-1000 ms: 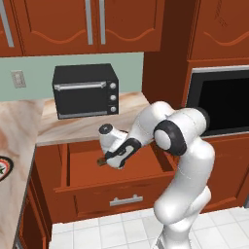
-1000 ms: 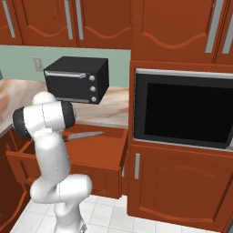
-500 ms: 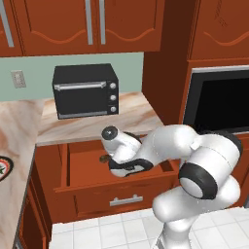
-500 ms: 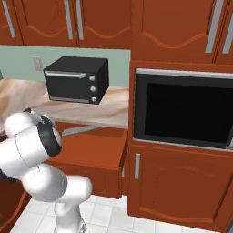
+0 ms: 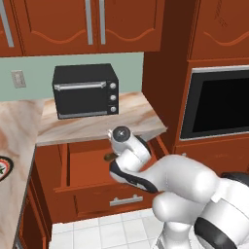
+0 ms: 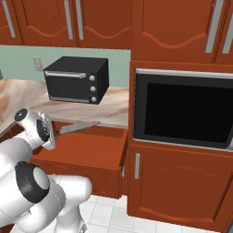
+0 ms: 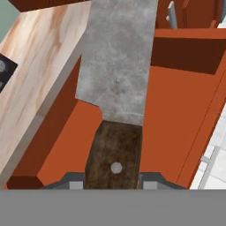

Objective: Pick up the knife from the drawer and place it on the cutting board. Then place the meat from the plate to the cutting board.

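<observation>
Both end effector [image 7: 113,182] fingers clamp the knife [image 7: 115,112] handle above the drawer [image 7: 176,114].

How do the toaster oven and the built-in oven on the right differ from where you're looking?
The toaster oven is a small black box standing free on the marble counter; the built-in oven is much larger and set into the reddish cabinet wall. The toaster oven has three knobs beside its door; the built-in oven's front shows none. Both have dark, closed fronts.
</observation>
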Robot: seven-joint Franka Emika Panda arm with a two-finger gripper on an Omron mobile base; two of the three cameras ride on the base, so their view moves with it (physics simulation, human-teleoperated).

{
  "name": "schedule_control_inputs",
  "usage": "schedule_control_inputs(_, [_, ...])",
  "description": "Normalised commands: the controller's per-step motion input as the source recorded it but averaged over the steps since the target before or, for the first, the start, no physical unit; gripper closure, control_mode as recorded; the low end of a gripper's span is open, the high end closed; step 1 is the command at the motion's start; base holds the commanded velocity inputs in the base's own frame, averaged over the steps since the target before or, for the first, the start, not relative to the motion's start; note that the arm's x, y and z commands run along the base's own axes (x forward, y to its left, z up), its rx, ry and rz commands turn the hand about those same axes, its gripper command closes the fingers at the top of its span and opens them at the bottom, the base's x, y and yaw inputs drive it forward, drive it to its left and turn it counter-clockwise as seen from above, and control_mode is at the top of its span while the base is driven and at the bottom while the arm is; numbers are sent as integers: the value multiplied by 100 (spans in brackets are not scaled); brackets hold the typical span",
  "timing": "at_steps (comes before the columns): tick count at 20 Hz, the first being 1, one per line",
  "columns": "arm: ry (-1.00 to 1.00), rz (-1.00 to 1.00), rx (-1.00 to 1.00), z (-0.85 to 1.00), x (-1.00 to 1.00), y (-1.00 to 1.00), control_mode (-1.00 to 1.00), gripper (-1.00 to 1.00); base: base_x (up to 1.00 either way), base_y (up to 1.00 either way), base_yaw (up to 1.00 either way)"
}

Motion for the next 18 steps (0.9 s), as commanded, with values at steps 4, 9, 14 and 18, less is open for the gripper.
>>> schedule_control_inputs(4, [0, 3, 0, 74, 0, -1, -100, 100, 0, 0, 0])
schedule_control_inputs(9, [-2, -3, 0, 56, -18, 0, -100, 100, 0, 0, 0])
schedule_control_inputs(14, [0, -20, 0, 29, -52, 0, -100, 100, 0, 0, 0])
schedule_control_inputs(18, [-2, -16, 0, 35, -40, 0, -100, 100, 0, 0, 0])
